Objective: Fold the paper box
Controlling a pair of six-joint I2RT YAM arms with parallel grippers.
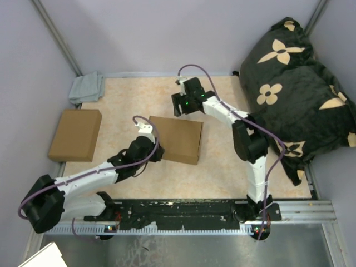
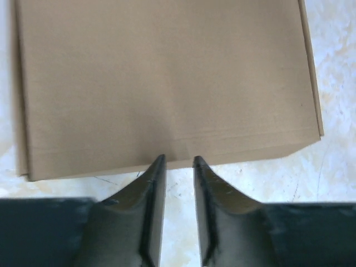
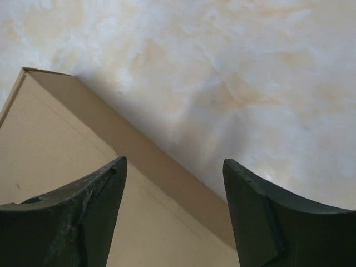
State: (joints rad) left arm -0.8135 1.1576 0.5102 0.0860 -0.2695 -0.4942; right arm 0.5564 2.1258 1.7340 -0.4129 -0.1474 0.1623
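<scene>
The left end effector (image 2: 178,163) was nearly closed, with only a narrow slit between its two dark fingers (image 2: 151,189) and nothing held in it. Bare bench showed through the gap. The fingertips sat low, right at the near-left edge of the paper box (image 1: 181,139). From the wrist view it was not possible to tell whether they touched the cardboard or stopped just short of it. The left arm lay low and reached in from the near-left corner of the bench (image 1: 222,167).

The right end effector (image 3: 173,164) was spread wide and gripped nothing. It hung above the far edge of the same box, near one of its far corners, and it was apart from the cardboard. Between its fingers the wrist view showed the box's side wall and the marbled bench beyond. The right arm rose from its base at the near right and bent over toward the middle.

The paper box lay flat and closed near the middle of the bench, turned slightly askew, with its plain brown top face up.

A second brown cardboard box (image 1: 75,134) lay well apart at the left edge. A grey cloth (image 1: 88,88) sat crumpled at the far-left corner. A black cushion (image 1: 295,83) with tan flower shapes filled the far right.
</scene>
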